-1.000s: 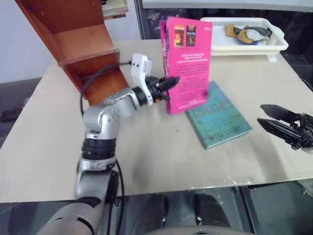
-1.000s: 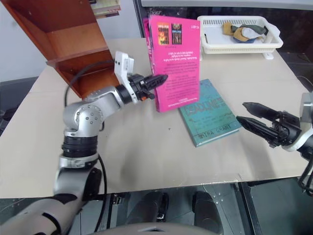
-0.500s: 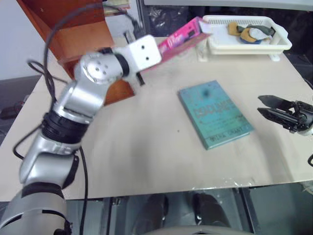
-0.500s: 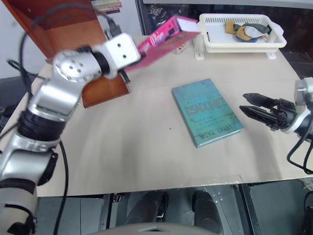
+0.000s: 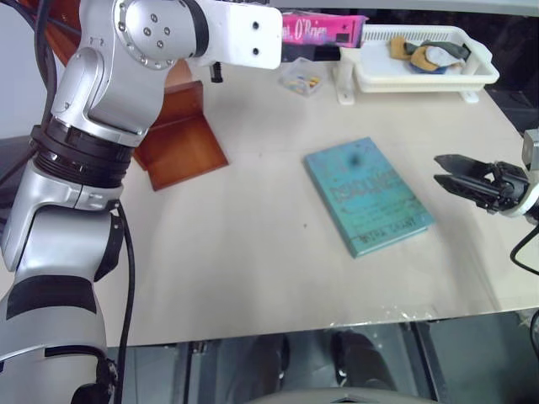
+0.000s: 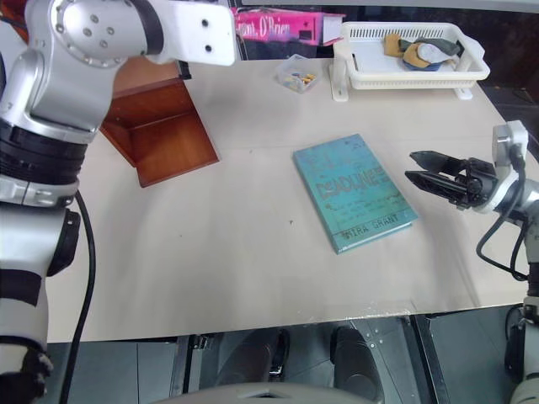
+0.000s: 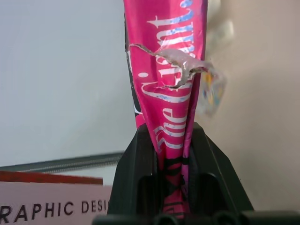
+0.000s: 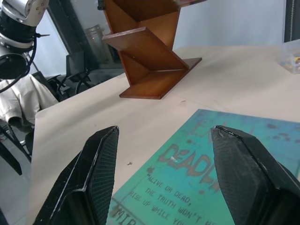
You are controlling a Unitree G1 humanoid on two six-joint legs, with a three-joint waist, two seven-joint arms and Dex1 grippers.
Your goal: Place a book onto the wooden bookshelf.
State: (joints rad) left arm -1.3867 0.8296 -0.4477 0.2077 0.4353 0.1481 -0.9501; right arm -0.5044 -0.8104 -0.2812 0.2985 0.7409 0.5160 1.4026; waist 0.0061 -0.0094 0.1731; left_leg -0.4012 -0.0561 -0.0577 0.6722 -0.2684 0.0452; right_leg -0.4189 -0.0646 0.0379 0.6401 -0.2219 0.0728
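Up high, the left claw (image 7: 171, 154) is clamped on the pink book (image 6: 282, 25), held level beside the wooden bookshelf (image 6: 156, 126). Right claw (image 8: 164, 178) hangs spread to the right of the teal book (image 6: 354, 192) on the counter (image 6: 227, 252).

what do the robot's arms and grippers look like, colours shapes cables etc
The left arm is glossy silver in rounded segments, with black ribbed bands at the joints, a white boxy wrist block and a thin black cable looping alongside. The left gripper has black, wedge-shaped plastic fingers. The right gripper has two long, pointed black fingers with a finely textured surface, and a black cable trails behind its white wrist.
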